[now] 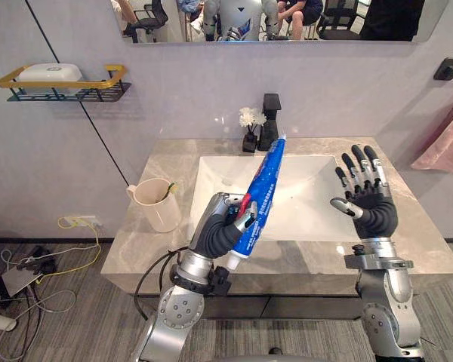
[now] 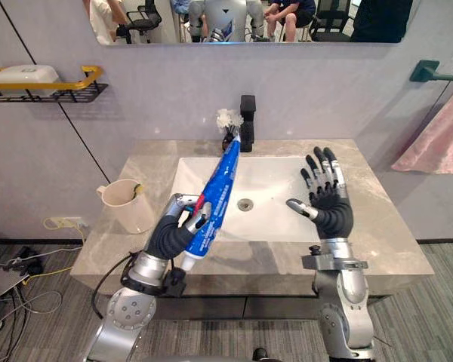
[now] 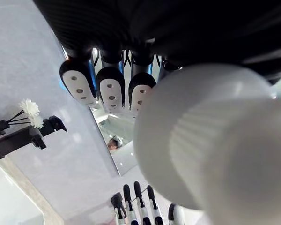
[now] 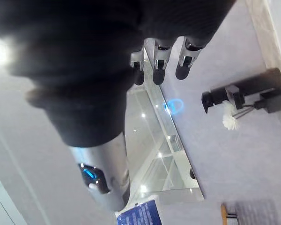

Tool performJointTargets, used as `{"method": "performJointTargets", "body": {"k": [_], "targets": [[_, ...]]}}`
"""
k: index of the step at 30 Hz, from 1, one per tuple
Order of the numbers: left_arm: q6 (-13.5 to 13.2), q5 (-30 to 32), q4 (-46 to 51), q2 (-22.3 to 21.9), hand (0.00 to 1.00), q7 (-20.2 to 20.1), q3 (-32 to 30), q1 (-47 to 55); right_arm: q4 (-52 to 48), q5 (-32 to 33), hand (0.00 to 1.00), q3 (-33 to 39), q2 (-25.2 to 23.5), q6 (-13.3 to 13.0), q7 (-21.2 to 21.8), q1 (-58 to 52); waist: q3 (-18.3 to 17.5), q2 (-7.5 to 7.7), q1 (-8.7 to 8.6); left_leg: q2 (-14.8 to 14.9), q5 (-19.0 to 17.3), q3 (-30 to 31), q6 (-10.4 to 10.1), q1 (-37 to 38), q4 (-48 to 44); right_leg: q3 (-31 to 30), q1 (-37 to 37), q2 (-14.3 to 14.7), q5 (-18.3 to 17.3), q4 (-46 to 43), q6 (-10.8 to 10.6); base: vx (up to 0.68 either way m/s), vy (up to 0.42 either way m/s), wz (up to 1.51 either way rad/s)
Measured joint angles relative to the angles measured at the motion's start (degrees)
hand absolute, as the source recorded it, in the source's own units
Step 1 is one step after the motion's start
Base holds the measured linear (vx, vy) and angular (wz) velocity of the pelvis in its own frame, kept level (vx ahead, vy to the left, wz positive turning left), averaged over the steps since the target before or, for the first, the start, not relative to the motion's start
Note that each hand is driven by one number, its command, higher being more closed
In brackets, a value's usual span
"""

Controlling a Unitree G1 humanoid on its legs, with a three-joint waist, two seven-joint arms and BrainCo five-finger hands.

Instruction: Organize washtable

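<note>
The left hand (image 1: 217, 228) is raised over the worktop's (image 1: 430, 241) near edge, fingers clenched round one blue toothpaste tube (image 1: 266, 181). Its white cap points down and its flat end tilts up and away over the sink (image 1: 309, 197). To its right, the right hand (image 1: 371, 204) stands upright, fingers straight and spread, holding nothing. One beige cup (image 1: 157, 205) sits left of the left hand, its contents hard to make out. Beyond both hands stand one black tap (image 1: 270, 121) and one small vase of white flowers (image 1: 250, 124).
</note>
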State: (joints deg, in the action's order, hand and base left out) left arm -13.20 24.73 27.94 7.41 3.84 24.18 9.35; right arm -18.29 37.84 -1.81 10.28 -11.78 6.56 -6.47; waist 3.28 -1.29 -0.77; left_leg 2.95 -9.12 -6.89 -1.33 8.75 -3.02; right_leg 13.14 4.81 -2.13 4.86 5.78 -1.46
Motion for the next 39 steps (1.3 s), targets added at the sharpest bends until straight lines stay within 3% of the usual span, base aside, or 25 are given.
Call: {"method": "performJointTargets", "body": {"k": [21,37,38,39], "targets": [[1.53,0.68,-7.88,-0.04,1.00,1.53,4.49,-4.51,6.09,16.21,0.00,-14.74,-1.06,2.08,2.35,6.41,0.59,0.91,0.17,-0.15,0.52,1.03,0.28,-0.23,0.14,0.99,0.19,-0.10,0.06,0.04,0.06,-0.01,0.002,0.01],[1.59,0.67,-10.65,-0.14,1.00,3.08,4.93,-6.28,6.64,21.37,0.00,-19.01,-0.87,2.12,2.35,9.49,0.76,1.26,0.88,-0.20,0.67,1.11,0.32,-0.23,0.07,1.00,0.24,0.00,0.31,0.22,0.16,-0.01,0.002,0.00],[1.59,0.66,-10.74,-0.14,1.00,3.23,4.93,-6.35,6.84,21.60,1.00,-19.11,-0.87,2.12,2.35,9.69,0.77,1.28,0.97,-0.20,0.68,1.10,0.33,-0.24,0.07,0.99,0.24,0.00,0.32,0.22,0.17,0.00,0.000,0.00],[1.60,0.67,-10.84,-0.14,1.00,3.70,4.93,-6.41,7.17,22.45,1.00,-19.52,-0.85,2.13,2.38,10.13,0.79,1.31,1.12,-0.21,0.69,1.07,0.35,-0.23,0.06,0.97,0.22,0.00,0.36,0.22,0.18,0.00,0.000,0.00]]}}
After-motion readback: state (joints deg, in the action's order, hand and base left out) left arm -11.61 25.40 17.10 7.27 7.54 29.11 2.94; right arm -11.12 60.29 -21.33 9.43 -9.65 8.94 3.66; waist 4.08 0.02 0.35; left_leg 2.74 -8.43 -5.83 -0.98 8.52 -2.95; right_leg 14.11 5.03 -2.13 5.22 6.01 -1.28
